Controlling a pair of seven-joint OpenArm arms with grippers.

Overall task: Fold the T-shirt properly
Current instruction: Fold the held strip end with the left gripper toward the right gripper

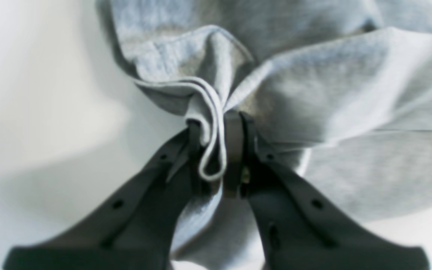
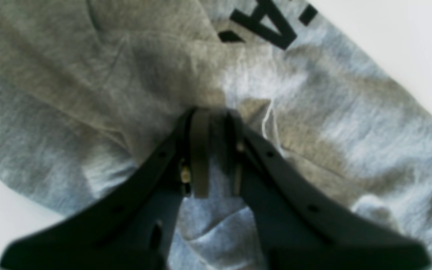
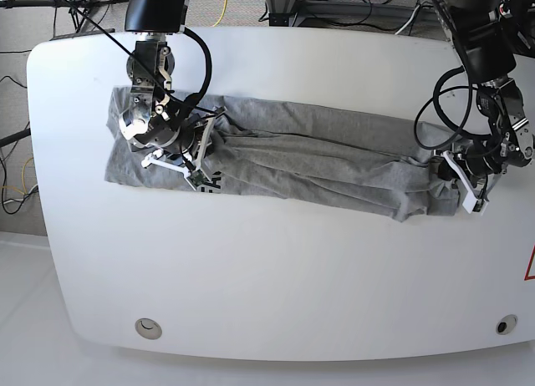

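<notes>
There was one T-shirt [image 3: 309,165] on one white table [image 3: 276,269], and two arms, each with one gripper: left [image 3: 454,170], right [image 3: 203,148].

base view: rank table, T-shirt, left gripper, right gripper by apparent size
1. table
2. T-shirt
3. left gripper and right gripper: both partly hidden in cloth, look alike, not ranked.

The light was bright and even in every view. The white table [image 3: 276,277] shone with little glare, and shadows were soft. Both wrist views were blurry, most of all at the edges. The base view was sharp, with its corners bent a bit.
</notes>
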